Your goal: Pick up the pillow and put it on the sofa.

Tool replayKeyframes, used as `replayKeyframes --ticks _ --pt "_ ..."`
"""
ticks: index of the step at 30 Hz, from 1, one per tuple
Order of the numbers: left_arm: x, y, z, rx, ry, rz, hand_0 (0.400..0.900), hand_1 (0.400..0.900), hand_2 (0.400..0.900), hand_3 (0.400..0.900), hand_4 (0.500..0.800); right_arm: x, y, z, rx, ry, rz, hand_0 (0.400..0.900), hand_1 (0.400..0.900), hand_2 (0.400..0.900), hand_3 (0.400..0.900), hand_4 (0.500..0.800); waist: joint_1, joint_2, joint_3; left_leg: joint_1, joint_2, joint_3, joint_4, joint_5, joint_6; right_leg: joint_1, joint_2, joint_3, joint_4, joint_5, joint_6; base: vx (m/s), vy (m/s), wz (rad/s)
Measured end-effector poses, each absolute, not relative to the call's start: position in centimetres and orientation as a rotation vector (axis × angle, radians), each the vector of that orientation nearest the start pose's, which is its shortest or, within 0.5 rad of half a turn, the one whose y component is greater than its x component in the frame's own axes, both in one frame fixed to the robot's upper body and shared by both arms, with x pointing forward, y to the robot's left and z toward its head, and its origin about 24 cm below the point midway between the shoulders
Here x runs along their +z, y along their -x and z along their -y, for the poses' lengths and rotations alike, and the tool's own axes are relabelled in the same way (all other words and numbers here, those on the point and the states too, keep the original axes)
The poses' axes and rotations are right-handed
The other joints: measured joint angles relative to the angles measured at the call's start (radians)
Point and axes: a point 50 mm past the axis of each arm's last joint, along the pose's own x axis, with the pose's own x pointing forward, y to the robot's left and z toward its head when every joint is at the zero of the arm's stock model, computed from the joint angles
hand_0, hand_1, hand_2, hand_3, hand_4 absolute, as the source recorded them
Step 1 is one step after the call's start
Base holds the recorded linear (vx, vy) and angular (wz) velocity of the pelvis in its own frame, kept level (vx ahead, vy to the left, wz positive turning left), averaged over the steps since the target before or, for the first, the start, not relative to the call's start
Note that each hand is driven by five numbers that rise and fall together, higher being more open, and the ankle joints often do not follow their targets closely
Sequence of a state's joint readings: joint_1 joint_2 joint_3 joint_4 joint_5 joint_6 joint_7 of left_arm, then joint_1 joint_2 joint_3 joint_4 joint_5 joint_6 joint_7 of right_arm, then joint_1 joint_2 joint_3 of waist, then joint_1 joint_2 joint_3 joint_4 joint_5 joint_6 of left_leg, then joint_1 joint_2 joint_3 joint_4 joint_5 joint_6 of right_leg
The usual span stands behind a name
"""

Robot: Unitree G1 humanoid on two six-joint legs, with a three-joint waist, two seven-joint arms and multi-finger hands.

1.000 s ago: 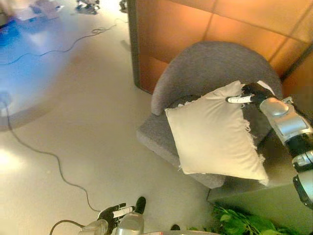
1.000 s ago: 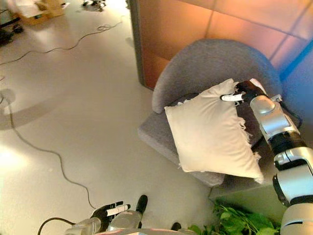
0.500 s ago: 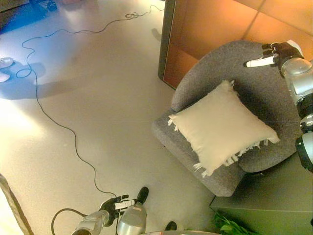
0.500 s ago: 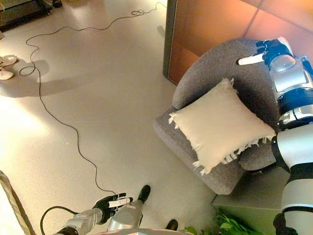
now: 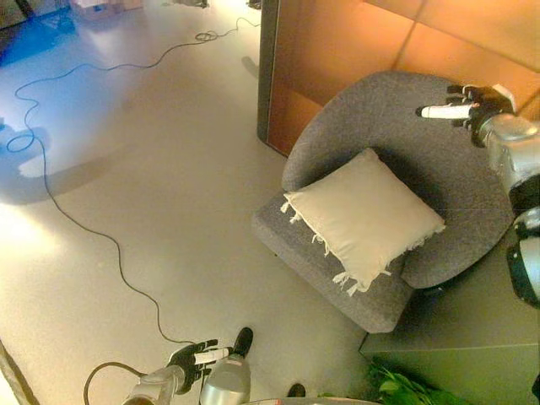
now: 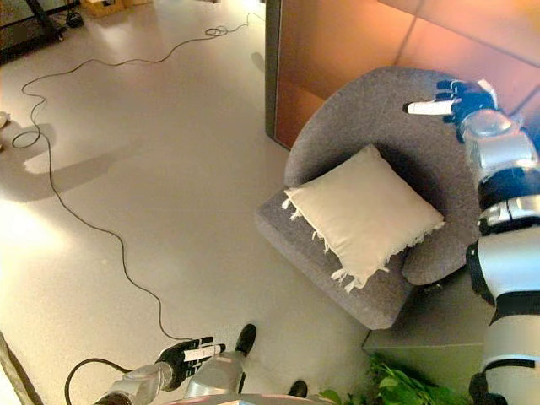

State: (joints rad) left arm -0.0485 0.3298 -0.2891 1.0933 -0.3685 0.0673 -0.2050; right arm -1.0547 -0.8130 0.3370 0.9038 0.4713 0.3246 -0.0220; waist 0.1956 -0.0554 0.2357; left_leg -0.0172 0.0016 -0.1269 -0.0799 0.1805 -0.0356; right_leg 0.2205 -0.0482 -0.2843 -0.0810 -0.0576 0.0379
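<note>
A cream pillow (image 5: 359, 213) with fringed corners lies flat on the seat of a grey round-backed sofa chair (image 5: 396, 118). My right hand (image 5: 462, 105) is raised above the chair's backrest, apart from the pillow, with its fingers out and empty. It also shows in the right eye view (image 6: 443, 99). My left hand (image 5: 192, 358) hangs low at the bottom left over the floor, fingers relaxed and empty.
An orange-brown panel wall (image 5: 337, 42) stands behind the chair. A dark green cabinet top (image 5: 472, 337) and a leafy plant (image 5: 405, 390) are at the lower right. A black cable (image 5: 84, 228) runs across the pale floor on the left.
The pillow was let go by my right hand and has settled flat on the seat. My right hand rose to above the backrest. The camera has shifted.
</note>
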Motion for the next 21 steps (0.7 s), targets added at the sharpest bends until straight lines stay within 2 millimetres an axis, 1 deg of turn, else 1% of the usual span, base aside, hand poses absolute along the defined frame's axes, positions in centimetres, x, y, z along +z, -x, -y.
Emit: replayKeyframes --ticks 1,2,3,6,8,9,11,13,15,17,21 --pt "-14.6 -12.7 -23.5 -0.059 -0.01 -1.137 0.9 0.9 0.9 0.9 0.8 19.8 -38.4 30.3 -0.268 0.325 -0.186 0.9 0.9 0.9 0.9 0.8 -0.013 0.003 -0.001 0.002 0.001 0.006 0.0 -0.001 0.0 -0.001 -0.001 0.006 0.002 0.001 0.001 -0.08 0.061 -0.25" --pt "-14.6 -12.6 -23.6 -0.055 -0.009 -1.141 0.9 0.9 0.9 0.9 0.8 17.7 -38.0 29.7 -0.244 0.28 -0.198 0.9 0.9 0.9 0.9 0.8 -0.027 0.005 -0.003 0.005 0.002 0.012 0.0 -0.001 0.001 -0.001 -0.001 0.011 0.002 0.001 0.001 -0.09 0.065 -0.31" --pt "-14.7 -12.2 -23.7 -0.049 -0.005 -1.15 0.9 0.9 0.9 0.9 0.8 15.7 -37.6 29.0 -0.221 0.245 -0.213 0.9 0.9 0.9 0.9 0.8 -0.031 0.009 -0.006 0.007 0.004 0.018 0.0 -0.003 0.003 0.0 -0.001 0.014 0.003 0.001 0.002 -0.09 0.057 -0.32" --pt "-15.0 -11.4 -23.6 -0.021 0.026 -1.164 0.9 0.9 0.9 0.9 0.8 8.7 -35.0 26.4 -0.145 0.156 -0.294 0.9 0.9 0.9 0.9 0.8 -0.074 0.019 -0.014 0.014 0.011 0.052 0.0 -0.012 0.007 -0.012 -0.003 0.047 0.012 0.002 0.002 -0.09 0.051 -0.35" --pt "-15.2 -10.7 -23.6 -0.003 0.038 -1.177 0.9 0.9 0.9 0.9 0.8 3.7 -32.6 24.0 -0.104 0.086 -0.388 0.9 0.9 0.9 0.9 0.8 -0.107 0.025 -0.018 0.027 0.012 0.079 -0.001 -0.019 0.008 -0.012 -0.002 0.074 0.014 0.003 0.003 -0.09 0.044 -0.29" --pt "-15.3 -10.5 -23.4 0.001 0.035 -1.184 0.9 0.9 0.9 0.9 0.8 0.8 -30.5 23.1 -0.1 0.046 -0.447 0.9 0.9 0.9 0.9 0.8 -0.121 0.029 -0.022 0.032 0.014 0.089 -0.001 -0.023 0.008 -0.012 -0.004 0.085 0.014 0.003 0.003 -0.08 0.034 -0.22" --pt "-15.5 -10.1 -22.8 -0.002 0.051 -1.188 0.9 0.9 0.9 0.9 0.8 -3.9 -26.3 21.9 -0.101 -0.027 -0.582 0.9 0.9 0.9 0.9 0.8 -0.143 0.037 -0.029 0.037 0.015 0.103 -0.001 -0.029 0.008 -0.009 -0.006 0.093 0.013 0.003 0.004 -0.1 0.041 -0.23" --pt "-15.8 -9.9 -21.9 -0.015 0.07 -1.193 0.9 0.9 0.9 0.9 0.8 -6.7 -23.0 21.4 -0.12 -0.06 -0.68 0.9 0.9 0.9 0.9 0.8 -0.173 0.042 -0.032 0.041 0.02 0.115 -0.001 -0.031 0.009 -0.013 -0.008 0.11 0.01 0.007 0.006 -0.1 0.042 -0.21" --pt "-15.9 -9.5 -21.5 -0.006 0.075 -1.2 0.9 0.9 0.9 0.9 0.8 -8.5 -20.4 21.0 -0.124 -0.06 -0.761 0.9 0.9 0.9 0.9 0.8 -0.194 0.04 -0.034 0.052 0.026 0.135 -0.002 -0.036 0.008 -0.012 -0.004 0.132 0.009 0.011 0.005 -0.08 0.027 -0.13" --pt "-16.0 -9.0 -21.6 0.003 0.072 -1.215 0.9 0.9 0.9 0.9 0.8 -9.5 -18.9 20.8 -0.137 -0.063 -0.807 0.9 0.9 0.9 0.9 0.8 -0.218 0.04 -0.046 0.057 0.032 0.149 -0.007 -0.038 0.006 -0.012 -0.001 0.142 0.009 0.013 0.003 -0.08 0.029 -0.12" --pt "-16.3 -8.1 -21.7 0.008 0.072 -1.253 0.9 0.9 0.9 0.9 0.8 -11.7 -16.5 21.2 -0.191 -0.059 -0.922 0.9 0.9 0.9 0.9 0.8 -0.22 0.037 -0.106 0.063 0.041 0.16 -0.011 -0.047 -0.003 -0.016 0.0 0.162 0.01 0.01 0.006 -0.06 0.022 -0.09"
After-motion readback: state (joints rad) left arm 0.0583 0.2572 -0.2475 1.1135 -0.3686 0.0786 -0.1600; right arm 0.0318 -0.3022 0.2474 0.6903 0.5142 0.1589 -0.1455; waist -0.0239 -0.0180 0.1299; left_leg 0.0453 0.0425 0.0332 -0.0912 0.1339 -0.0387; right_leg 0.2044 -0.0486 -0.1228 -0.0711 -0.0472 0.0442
